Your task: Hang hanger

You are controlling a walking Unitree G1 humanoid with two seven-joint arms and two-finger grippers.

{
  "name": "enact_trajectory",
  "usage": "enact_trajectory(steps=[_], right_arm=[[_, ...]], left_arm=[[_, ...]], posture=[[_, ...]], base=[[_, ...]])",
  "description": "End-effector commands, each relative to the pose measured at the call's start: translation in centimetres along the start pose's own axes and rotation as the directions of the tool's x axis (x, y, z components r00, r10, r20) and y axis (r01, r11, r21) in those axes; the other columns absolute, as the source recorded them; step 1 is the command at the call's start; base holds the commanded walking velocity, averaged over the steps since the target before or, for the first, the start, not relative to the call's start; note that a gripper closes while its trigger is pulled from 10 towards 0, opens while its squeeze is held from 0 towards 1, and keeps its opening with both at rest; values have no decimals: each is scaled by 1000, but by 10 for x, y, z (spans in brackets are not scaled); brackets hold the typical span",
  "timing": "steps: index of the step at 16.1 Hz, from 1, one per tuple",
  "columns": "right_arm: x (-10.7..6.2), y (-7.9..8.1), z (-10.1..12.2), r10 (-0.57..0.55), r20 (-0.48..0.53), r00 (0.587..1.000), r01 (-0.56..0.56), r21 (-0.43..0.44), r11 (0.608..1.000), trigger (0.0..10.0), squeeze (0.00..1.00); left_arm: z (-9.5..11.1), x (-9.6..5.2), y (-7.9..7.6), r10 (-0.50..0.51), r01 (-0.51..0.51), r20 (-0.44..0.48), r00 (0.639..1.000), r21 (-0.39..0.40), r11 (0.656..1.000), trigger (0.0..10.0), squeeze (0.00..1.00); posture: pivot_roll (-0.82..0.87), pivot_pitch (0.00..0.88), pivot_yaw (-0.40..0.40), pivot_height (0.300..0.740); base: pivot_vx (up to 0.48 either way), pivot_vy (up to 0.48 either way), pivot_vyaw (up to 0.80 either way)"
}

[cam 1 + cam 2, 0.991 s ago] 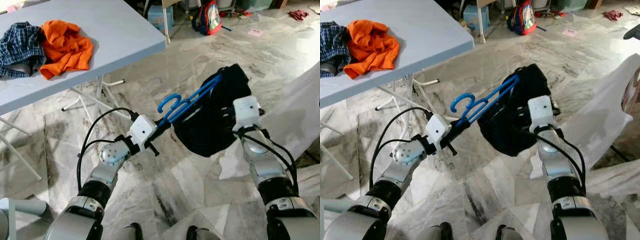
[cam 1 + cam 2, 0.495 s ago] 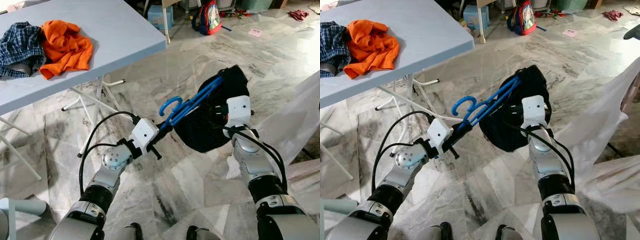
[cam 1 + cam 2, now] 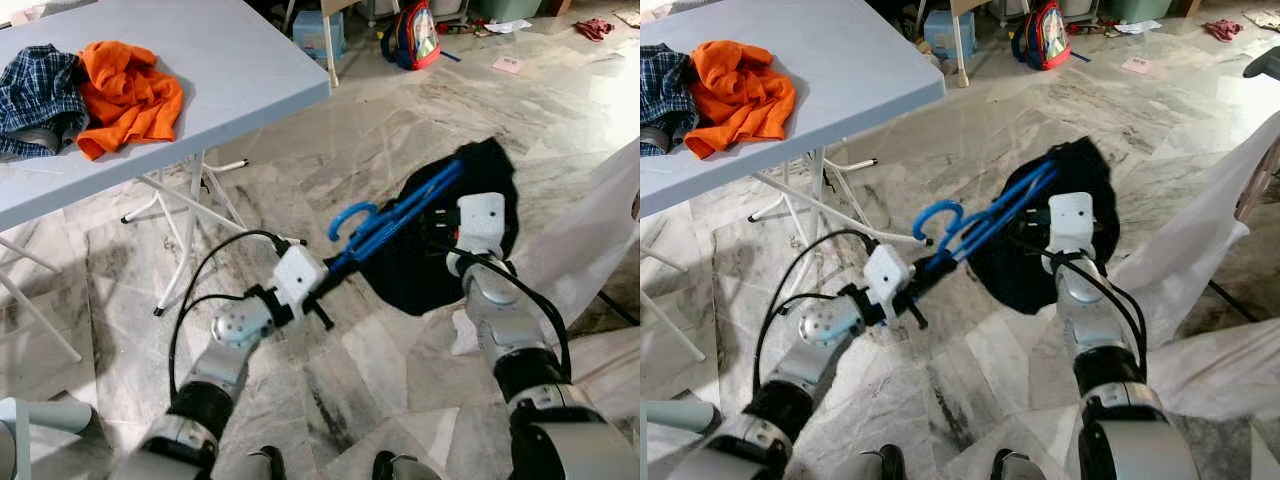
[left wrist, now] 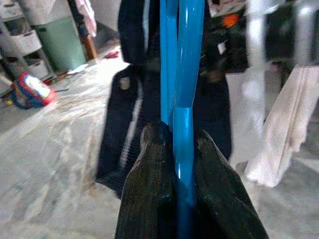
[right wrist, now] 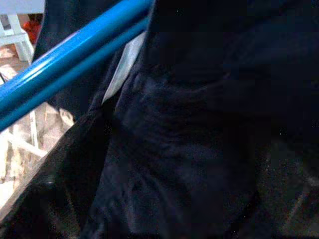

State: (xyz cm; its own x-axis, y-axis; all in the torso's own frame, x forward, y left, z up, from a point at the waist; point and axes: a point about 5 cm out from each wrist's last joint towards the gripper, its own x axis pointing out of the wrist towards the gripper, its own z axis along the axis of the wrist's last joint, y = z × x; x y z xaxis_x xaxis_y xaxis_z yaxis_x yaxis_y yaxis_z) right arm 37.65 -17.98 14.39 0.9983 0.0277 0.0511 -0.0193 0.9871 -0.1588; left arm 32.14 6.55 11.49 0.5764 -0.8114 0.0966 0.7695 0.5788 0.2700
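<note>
A blue plastic hanger (image 3: 395, 215) slants up over the marble floor with its hook (image 3: 350, 213) toward the table. My left gripper (image 3: 335, 270) is shut on its lower end; in the left wrist view both black fingers (image 4: 149, 169) press on the blue bar (image 4: 182, 99). A black garment (image 3: 440, 265) hangs on the hanger's far part, above the floor. My right gripper (image 3: 478, 205) is pushed into that garment from the right. In the right wrist view, dark cloth (image 5: 199, 139) lies close, with the blue bars (image 5: 70, 59) crossing above it.
A grey-blue folding table (image 3: 230, 60) stands at the left, its legs (image 3: 190, 210) near my left arm. On it lie an orange garment (image 3: 130, 85) and a plaid shirt (image 3: 40, 90). White cloth (image 3: 600, 230) drapes at the right. A backpack (image 3: 412, 35) sits far back.
My left arm has moved slightly back and to the right, carrying the hanger and the garment a little rightward. The right gripper has shifted slightly left, staying in the black cloth.
</note>
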Motion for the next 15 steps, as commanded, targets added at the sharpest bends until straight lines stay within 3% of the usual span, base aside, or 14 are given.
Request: enact_trajectory(steps=[1, 2, 5, 15], right_arm=[[2, 2, 1, -9, 1, 1000, 9, 5, 1000, 4902, 0], [3, 0, 2, -24, 0, 1000, 24, 12, 1000, 0, 0], [4, -12, 1, -104, -13, 995, 103, -21, 994, 0, 0], [-6, -35, -9, -197, -4, 980, 197, -20, 980, 0, 0]], left_arm=[[8, 0, 1, -1, 1, 45, 999, 10, 1000, 0, 0], [8, 0, -3, -13, 14, 56, 998, -19, 1000, 0, 0], [6, -3, -13, -48, 51, 61, 997, -44, 998, 0, 0], [6, -4, -10, -30, 32, 39, 999, -50, 998, 0, 0]], posture=[[31, 196, 67, 740], [33, 197, 65, 740], [37, 199, 54, 740], [20, 198, 54, 740]], base=[[0, 0, 0], [0, 0, 0], [0, 0, 0], [0, 0, 0]])
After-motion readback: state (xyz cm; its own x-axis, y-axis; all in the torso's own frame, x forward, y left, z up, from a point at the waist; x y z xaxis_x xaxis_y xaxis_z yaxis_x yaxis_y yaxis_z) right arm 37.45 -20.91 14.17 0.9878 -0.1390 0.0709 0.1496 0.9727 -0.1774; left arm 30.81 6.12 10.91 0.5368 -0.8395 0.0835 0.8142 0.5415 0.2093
